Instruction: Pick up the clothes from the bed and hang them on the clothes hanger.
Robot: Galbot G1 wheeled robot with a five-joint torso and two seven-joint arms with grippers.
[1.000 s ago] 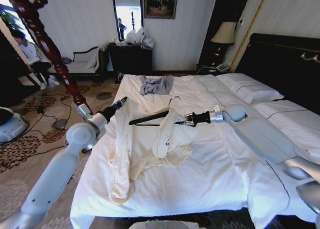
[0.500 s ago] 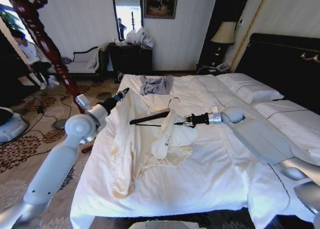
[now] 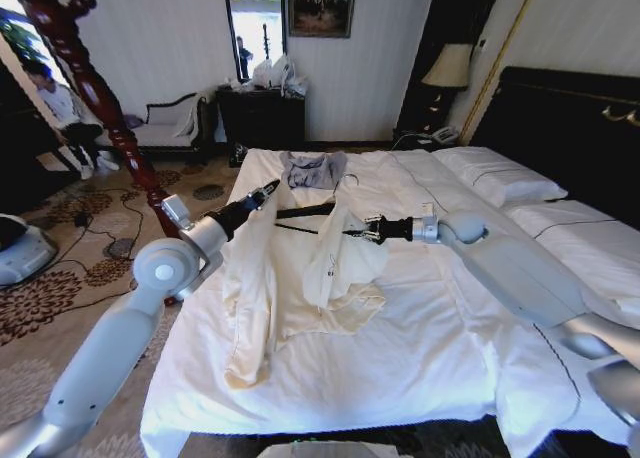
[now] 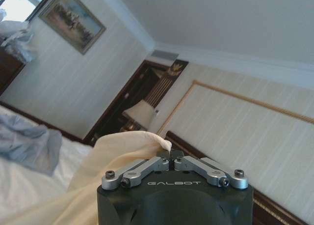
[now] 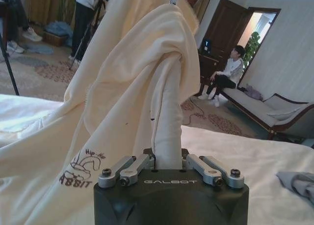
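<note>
White duvet covers the bed (image 3: pixel 420 348), and only a strip along its near edge lies bare, up to the trailing hem of the clothes (image 3: pixel 290 278), a cream long-sleeved shirt lifted over the middle of the mattress with its lower part and one sleeve still resting on the cover. The left gripper (image 3: pixel 268 191) reaches in from the bed's left edge and is pinched closed on one upper corner of the shirt; in the left wrist view the cream fabric (image 4: pixel 122 156) bunches up between its closed fingers. The right gripper (image 3: pixel 366 229) comes from the right side and is clamped on the shirt's shoulder with the hanger's arm inside it, the cloth rising straight out of the closed jaws in the right wrist view (image 5: pixel 167 112). The black hanger (image 3: pixel 300 215) sits between the two grippers, tilted, partly under the fabric, its wire hook pointing away. Beyond it lies a small grey-blue garment (image 3: pixel 312 168), well apart, near the far edge.
</note>
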